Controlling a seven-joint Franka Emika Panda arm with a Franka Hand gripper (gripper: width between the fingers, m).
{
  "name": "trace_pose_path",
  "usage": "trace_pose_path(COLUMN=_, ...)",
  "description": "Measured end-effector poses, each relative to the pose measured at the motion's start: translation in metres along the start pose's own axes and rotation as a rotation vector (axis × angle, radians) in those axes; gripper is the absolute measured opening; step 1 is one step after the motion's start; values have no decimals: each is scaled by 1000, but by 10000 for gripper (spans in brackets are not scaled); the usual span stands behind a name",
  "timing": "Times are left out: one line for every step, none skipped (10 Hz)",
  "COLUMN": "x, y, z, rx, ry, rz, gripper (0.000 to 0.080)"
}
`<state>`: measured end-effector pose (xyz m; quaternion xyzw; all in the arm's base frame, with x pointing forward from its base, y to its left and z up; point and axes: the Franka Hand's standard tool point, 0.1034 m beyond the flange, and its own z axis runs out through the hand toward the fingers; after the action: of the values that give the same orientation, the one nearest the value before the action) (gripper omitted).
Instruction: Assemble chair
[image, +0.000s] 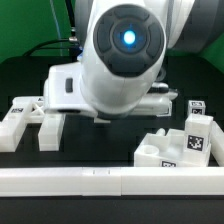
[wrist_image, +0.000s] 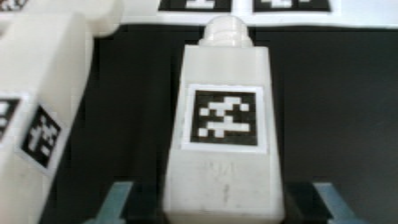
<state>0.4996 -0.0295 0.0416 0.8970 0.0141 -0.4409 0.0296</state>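
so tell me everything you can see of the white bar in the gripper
The white bar is a chunky, matte, plastic-looking block, long and rectangular, with a narrower rounded peg at its far end. A black-and-white square marker tag sits midway on its upper face. The gripper is shut on its near end, fingers against both long sides. Another tagged white piece lies alongside, a dark gap between them. Whether the bar rests on the dark surface cannot be told.
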Motion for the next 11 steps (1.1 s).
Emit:
trace_pose_path(x=-11, y=-3, z=-13, rx=3, ry=1, rz=7, gripper=291)
trace_pose_path(x=-23, y=-7, z=-29, rx=19, ry=7, rz=31, gripper=291)
trace_pose_path(x=-17, y=-6, z=-30, rx=18, ry=42, rz=28, gripper=291)
trace_pose_path(x=-17, y=-6, z=-28, rx=18, ry=37, rz=28, gripper=291)
trace_pose_path(x=-17, y=-6, z=-28, rx=17, ry=41, rz=28, gripper=291)
trace_pose_path(x=-4, y=-5, z=-37, rx=11, ry=148, rz=27, gripper=291)
trace_pose_path(x=-5, y=-7, z=-41, rx=20, ry=222, rz=37, gripper=291)
trace_pose_path(x=-9, y=-10, z=-50, rx=48, ry=240, rz=69, gripper=291)
trace_pose_path(x=-5, y=-11, z=-68, rx=47, ry=304, rz=78, gripper=291)
trace_pose_path(x=-7, y=-12, z=-84, rx=50, ry=358, rz=91, gripper=291)
trace_pose_path(x=-7, y=-11, z=-91, rx=54, ry=389, rz=102, gripper=291)
